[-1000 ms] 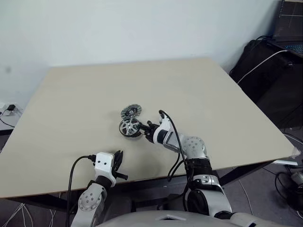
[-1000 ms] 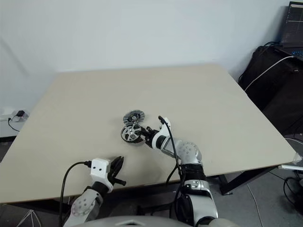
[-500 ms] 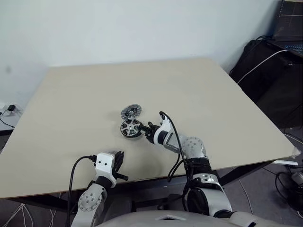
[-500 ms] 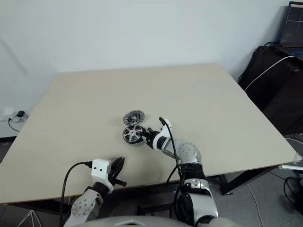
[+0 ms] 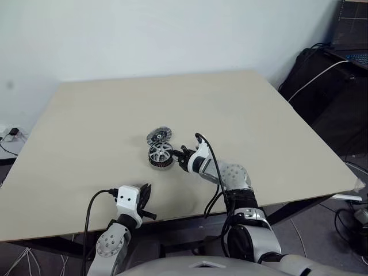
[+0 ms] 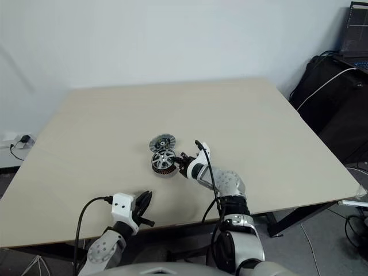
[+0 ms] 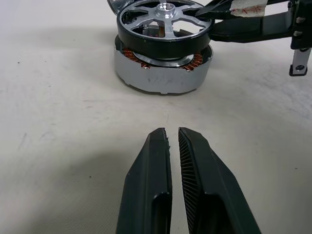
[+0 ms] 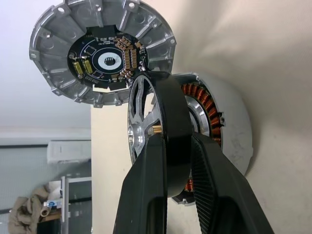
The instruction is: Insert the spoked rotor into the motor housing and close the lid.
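The spoked rotor [image 7: 163,24], dark-rimmed with silver spokes, sits level on top of the motor housing [image 7: 163,75], and copper windings show in the gap beneath it. My right gripper [image 5: 182,154] is shut on the rotor's rim [image 8: 168,117], reaching in from the right. The lid [image 5: 158,135] stands tilted up just behind them with its ribbed edge and dark centre facing me [image 8: 102,53]. My left gripper [image 7: 171,139] is shut and empty, low near the table's front edge [image 5: 143,198], a short way in front of the housing.
The pale wooden table [image 5: 259,115] has bare room on all sides of the parts. A black cable [image 5: 208,155] loops over my right wrist. Dark bags and a laptop [image 5: 351,34] stand off the table at the right.
The rotor in my right gripper has gone from tilted on its edge to lying level over the housing. The left arm has stayed still.
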